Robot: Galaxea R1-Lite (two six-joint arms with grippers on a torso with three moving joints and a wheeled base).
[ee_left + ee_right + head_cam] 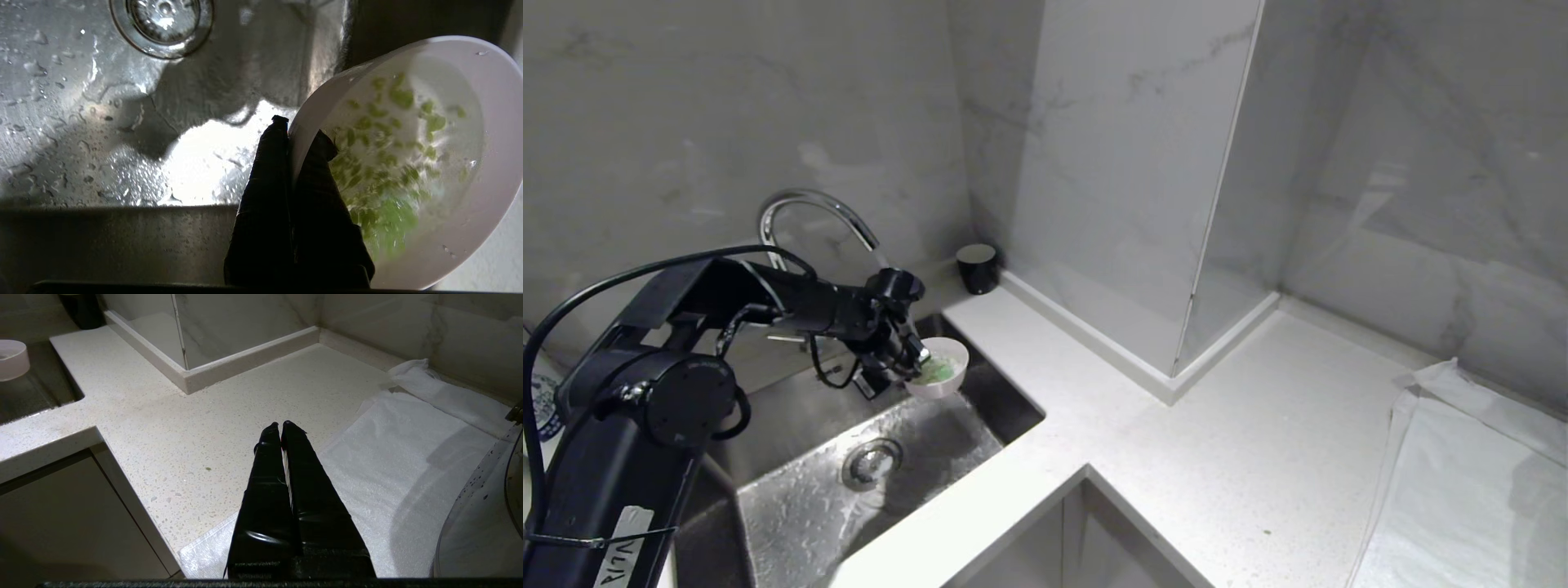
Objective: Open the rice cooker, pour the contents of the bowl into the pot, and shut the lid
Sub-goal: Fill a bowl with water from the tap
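So right now the left end effector (292, 134) is clamped on the near rim of the bowl (941, 369), 1 finger inside and 1 outside, holding it up over the sink (792, 408) beside the faucet (809, 214) with the green contents (380, 175) sloshing in water. Only part of the rice cooker shows, at the right edge of the right wrist view, so it lies off to the right past the open worktop (1217, 425). Right end effector (281, 425) is pinched together on nothing, parked over the white towel (392, 457), and the sink edge looks like the only thing to clear.
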